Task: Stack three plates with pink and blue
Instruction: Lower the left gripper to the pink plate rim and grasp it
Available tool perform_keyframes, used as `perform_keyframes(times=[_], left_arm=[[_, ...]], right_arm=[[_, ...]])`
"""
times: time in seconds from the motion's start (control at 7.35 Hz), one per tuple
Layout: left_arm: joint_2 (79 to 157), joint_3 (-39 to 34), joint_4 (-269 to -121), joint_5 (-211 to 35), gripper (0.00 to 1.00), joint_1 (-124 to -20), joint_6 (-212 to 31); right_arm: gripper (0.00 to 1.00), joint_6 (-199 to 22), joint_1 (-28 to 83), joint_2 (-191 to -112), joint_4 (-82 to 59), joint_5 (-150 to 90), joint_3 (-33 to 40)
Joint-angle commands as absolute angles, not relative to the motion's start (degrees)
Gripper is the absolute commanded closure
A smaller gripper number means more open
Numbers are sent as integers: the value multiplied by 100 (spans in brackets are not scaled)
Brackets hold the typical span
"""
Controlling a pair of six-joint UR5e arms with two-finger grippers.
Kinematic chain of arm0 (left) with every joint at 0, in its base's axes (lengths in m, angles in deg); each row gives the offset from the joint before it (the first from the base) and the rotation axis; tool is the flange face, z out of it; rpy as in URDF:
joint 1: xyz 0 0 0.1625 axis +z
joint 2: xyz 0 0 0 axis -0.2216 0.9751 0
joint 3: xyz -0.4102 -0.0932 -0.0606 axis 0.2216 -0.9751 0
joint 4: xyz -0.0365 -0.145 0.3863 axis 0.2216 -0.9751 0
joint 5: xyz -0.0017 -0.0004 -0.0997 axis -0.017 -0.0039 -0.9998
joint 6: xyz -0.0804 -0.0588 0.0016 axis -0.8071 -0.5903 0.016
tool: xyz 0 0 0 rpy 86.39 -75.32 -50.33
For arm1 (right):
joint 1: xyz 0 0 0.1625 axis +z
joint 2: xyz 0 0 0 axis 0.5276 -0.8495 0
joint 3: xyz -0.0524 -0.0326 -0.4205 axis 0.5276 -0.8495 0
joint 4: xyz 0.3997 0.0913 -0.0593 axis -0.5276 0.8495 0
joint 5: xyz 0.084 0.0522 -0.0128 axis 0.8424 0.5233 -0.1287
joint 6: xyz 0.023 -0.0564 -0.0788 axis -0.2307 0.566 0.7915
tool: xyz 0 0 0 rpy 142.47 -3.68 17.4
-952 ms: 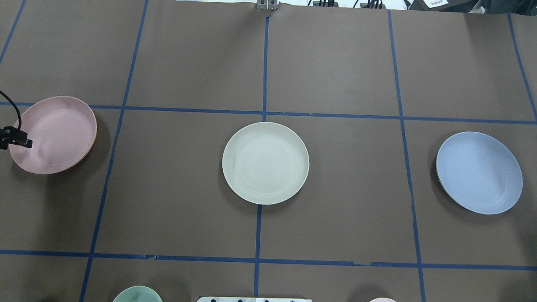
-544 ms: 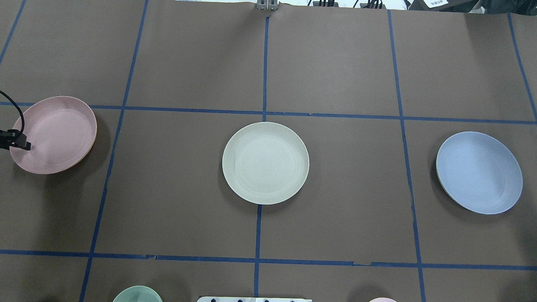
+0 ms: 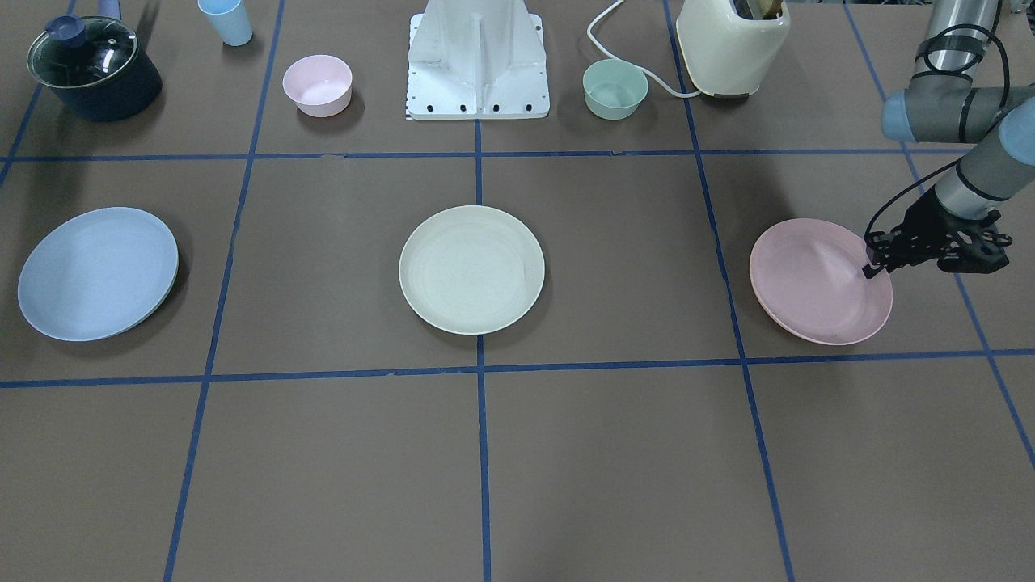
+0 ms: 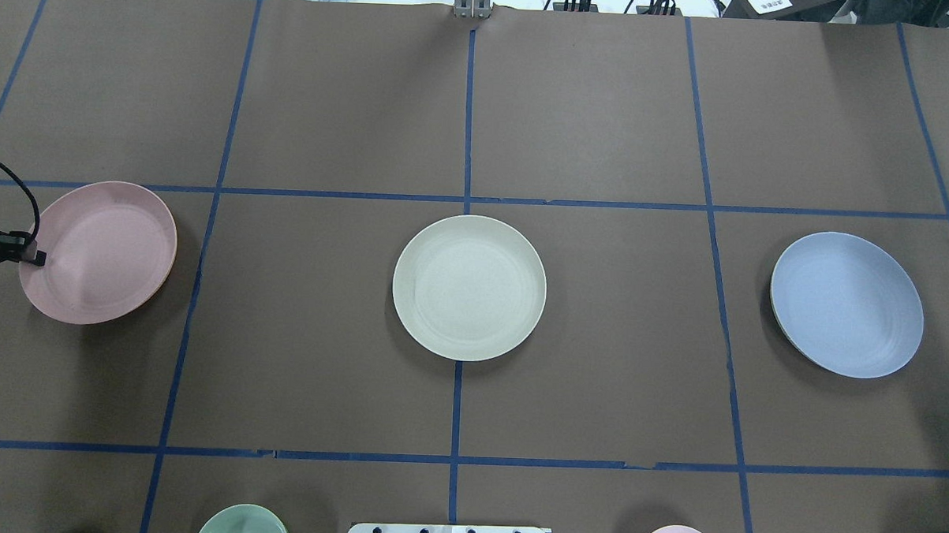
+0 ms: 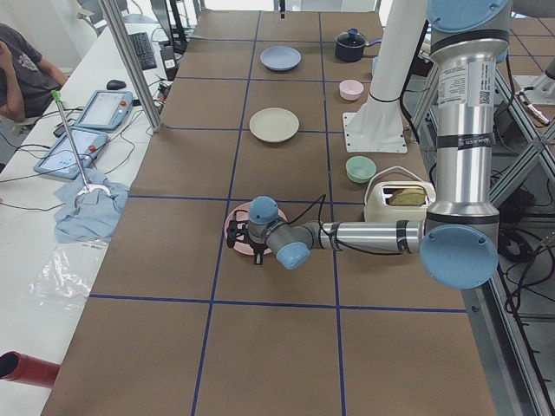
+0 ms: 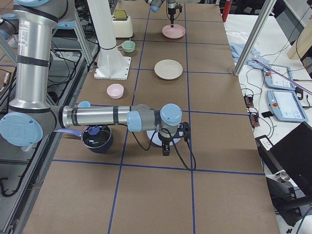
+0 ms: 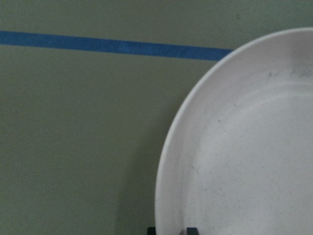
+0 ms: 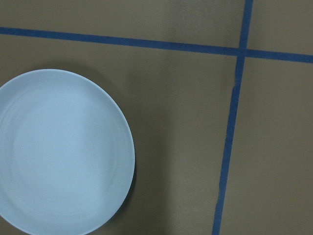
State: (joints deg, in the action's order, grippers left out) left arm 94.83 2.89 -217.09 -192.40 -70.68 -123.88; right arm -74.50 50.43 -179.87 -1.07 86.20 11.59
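Note:
The pink plate (image 4: pixel 100 252) is at the table's left end, its outer rim pinched in my left gripper (image 4: pixel 37 257); it also shows in the front view (image 3: pixel 817 283), where it looks tilted. In the left wrist view the rim (image 7: pixel 168 196) runs between the fingertips (image 7: pixel 191 230). The cream-green plate (image 4: pixel 469 288) lies flat at the centre. The blue plate (image 4: pixel 846 305) lies at the right end and shows in the right wrist view (image 8: pixel 58 152). My right gripper (image 6: pixel 166 144) hangs over it, seen only from the side, so I cannot tell if it is open.
Along the robot's side stand a dark lidded pot (image 3: pixel 93 69), a blue cup (image 3: pixel 226 22), a small pink bowl (image 3: pixel 317 85), the white robot base (image 3: pixel 479 61), a small green bowl (image 3: pixel 614 89) and a cream toaster (image 3: pixel 732 44).
The pink plate has shifted a little toward the robot and the table's middle, held by its rim in the left gripper. The other two plates have not moved.

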Motion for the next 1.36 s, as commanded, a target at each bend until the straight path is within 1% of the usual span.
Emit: perform_keyframes(times=[0.0, 0.41, 0.95, 1.22], left_arm=[[9450, 73, -21592, -19248, 100, -7099, -12364], [9529, 54, -21452, -19318, 100, -7099, -12364], [9696, -42, -21416, -20843, 100, -7720, -12364], [10029, -42, -21407, -21408, 100, -7863, -12530]], right_arm=[[0, -7473, 5007, -17974, -265, 8610, 1090], [0, -7578, 4980, -17904, -283, 8426, 1090], [0, -7867, 4980, -17877, -572, 8346, 1046], [0, -7877, 4980, -17624, -573, 8276, 871]])
